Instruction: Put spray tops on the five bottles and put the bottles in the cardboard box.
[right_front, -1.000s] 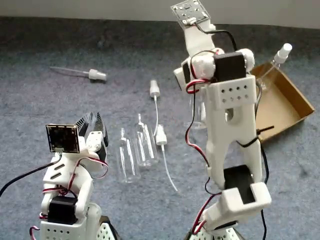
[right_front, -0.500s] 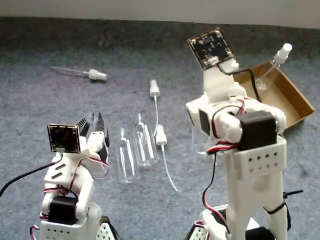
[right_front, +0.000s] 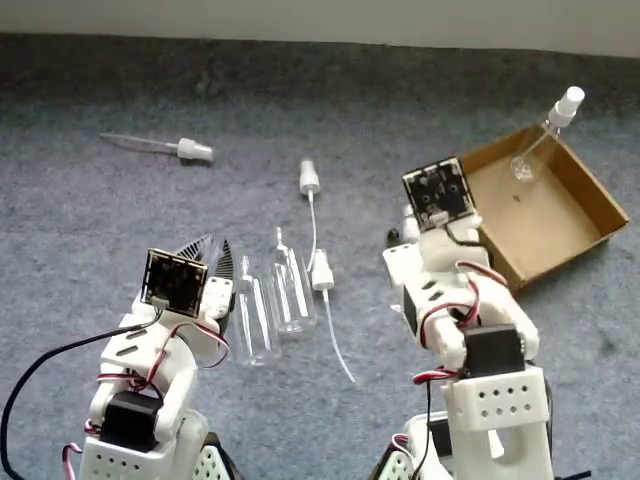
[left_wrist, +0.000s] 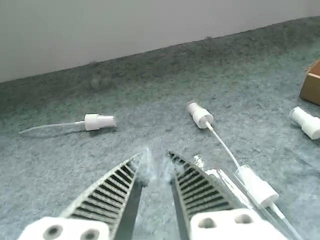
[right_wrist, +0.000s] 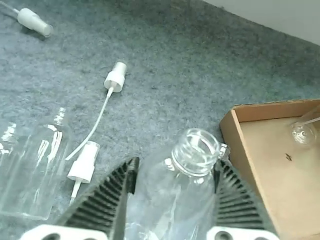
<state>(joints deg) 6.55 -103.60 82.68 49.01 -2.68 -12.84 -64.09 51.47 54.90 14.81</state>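
Note:
My right gripper (right_wrist: 176, 162) is shut on an uncapped clear bottle (right_wrist: 192, 150), held neck-up beside the cardboard box (right_wrist: 280, 150) (right_front: 545, 205). A capped bottle (right_front: 545, 130) leans in the box's far corner. Two clear bottles (right_front: 250, 310) (right_front: 290, 290) lie on the carpet between the arms. My left gripper (left_wrist: 157, 160) (right_front: 212, 255) is open by a narrow gap with nothing in it, just beside those lying bottles (left_wrist: 220, 177). Loose spray tops lie at the far left (right_front: 195, 150), in the middle (right_front: 309, 178) and next to the bottles (right_front: 322, 270).
Grey carpet covers the table, with a pale wall along its far edge. Another white spray top (left_wrist: 306, 122) lies near the box corner (left_wrist: 312, 85). Open carpet stretches at the far left and behind the box.
The right arm has drawn back toward the near edge and lowered, carrying the bottle with it. The left gripper has shifted right toward the lying bottles and its narrow gap is unchanged.

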